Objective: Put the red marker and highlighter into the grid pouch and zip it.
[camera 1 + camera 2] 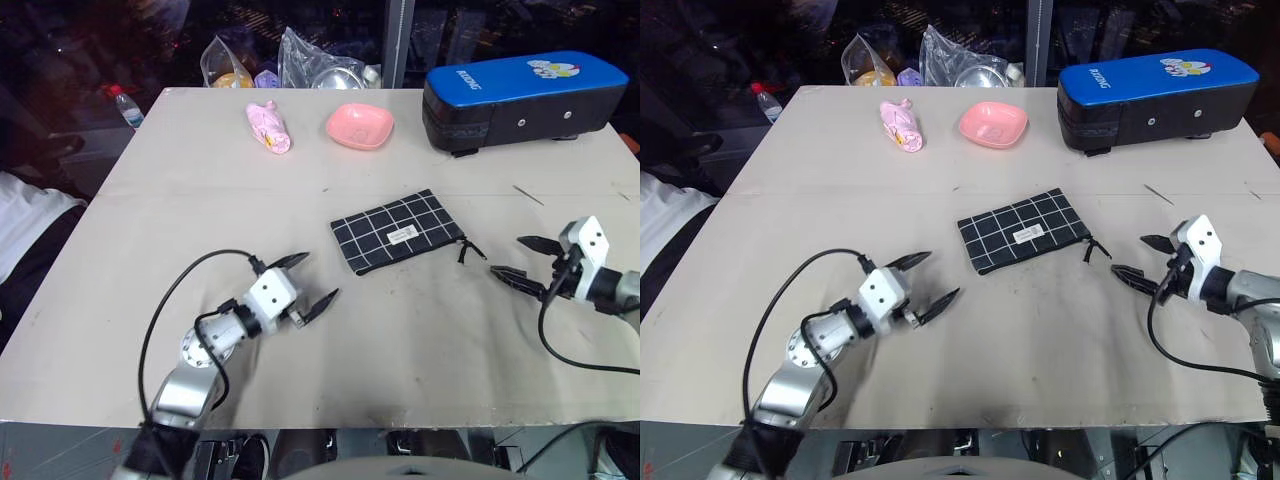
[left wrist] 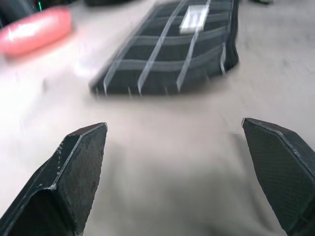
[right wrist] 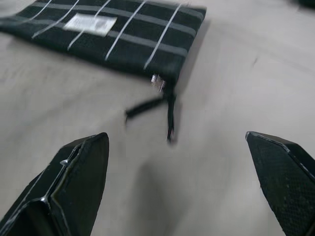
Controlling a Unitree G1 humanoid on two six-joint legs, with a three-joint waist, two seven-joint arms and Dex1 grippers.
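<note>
The grid pouch (image 1: 398, 232) lies flat near the middle of the table, with its white label up and its zipper pull cord (image 1: 468, 250) trailing off the right end. My left gripper (image 1: 320, 276) hovers open and empty over bare table, to the left of the pouch and nearer the front, pointing at it. In the left wrist view the pouch (image 2: 167, 59) lies well beyond the fingertips. My right gripper (image 1: 506, 255) is open and empty just right of the cord, and the cord (image 3: 165, 108) lies a little ahead of its fingers. The red marker and the highlighter are out of view.
A big black case with a blue top (image 1: 520, 98) stands at the back right. A pink bowl (image 1: 359, 125) and a pink soft toy (image 1: 268, 127) sit at the back centre. Plastic bags (image 1: 300, 58) and a bottle (image 1: 125, 105) lie past the far edge.
</note>
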